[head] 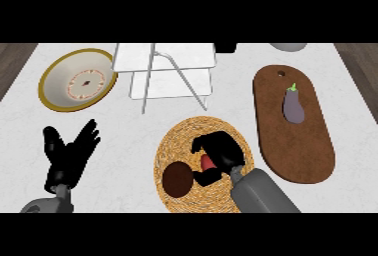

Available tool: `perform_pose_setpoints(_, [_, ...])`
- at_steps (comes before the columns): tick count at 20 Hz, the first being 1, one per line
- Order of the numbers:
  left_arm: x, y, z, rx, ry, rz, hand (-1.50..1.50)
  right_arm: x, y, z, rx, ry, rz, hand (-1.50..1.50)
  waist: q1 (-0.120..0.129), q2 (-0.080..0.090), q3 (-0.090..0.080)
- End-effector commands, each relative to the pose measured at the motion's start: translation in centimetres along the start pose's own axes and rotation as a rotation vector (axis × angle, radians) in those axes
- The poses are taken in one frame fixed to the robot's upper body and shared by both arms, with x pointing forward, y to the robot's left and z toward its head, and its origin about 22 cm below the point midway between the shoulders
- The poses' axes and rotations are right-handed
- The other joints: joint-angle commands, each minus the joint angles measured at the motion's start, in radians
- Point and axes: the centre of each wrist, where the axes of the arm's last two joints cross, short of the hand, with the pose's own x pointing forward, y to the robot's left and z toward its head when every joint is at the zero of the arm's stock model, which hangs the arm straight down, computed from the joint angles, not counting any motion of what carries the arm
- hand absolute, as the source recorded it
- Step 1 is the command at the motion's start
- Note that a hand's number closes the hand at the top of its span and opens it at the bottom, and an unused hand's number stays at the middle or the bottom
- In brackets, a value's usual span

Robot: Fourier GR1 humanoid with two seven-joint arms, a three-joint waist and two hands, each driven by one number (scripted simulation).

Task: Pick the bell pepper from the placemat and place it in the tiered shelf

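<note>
A round woven placemat [184, 137] lies in the lower middle of the head view. My right hand [219, 149] is over it with fingers and thumb curled round a red bell pepper [207, 163], of which only a small red patch shows. A dark brown round object lies on the mat to the pepper's left. The white tiered shelf [168, 65] stands at the top middle, behind the mat. My left hand [70, 152] rests open at the lower left, fingers up.
A cream plate with a gold rim [77, 80] sits at the upper left. A brown oval cutting board [295, 145] at the right carries a purple eggplant [294, 106]. A pale object [288, 46] shows at the top right edge.
</note>
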Motion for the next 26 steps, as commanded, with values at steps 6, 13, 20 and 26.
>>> perform_pose_setpoints(6, [-0.1, 2.0, 0.8, -0.003, -0.008, 0.006, 0.00, 2.6, 2.2, 0.5, 0.002, -0.070, -0.067, 1.50, 0.001, 0.002, 0.001])
perform_pose_setpoints(13, [0.7, -3.3, -1.1, -0.085, -0.009, -0.024, 0.00, 9.6, -0.6, -0.4, -0.007, 0.201, -0.151, 1.50, 0.086, 0.012, 0.001])
perform_pose_setpoints(20, [1.8, -0.9, -1.8, -0.065, -0.009, -0.025, 0.00, 17.0, -5.1, 1.3, -0.322, 0.075, -0.235, 1.50, 0.062, 0.003, -0.001])
perform_pose_setpoints(26, [0.7, -0.4, -0.8, -0.031, 0.016, -0.017, 0.00, 23.0, -11.6, 3.3, -0.544, 0.081, -0.226, 1.50, 0.040, -0.013, -0.001])
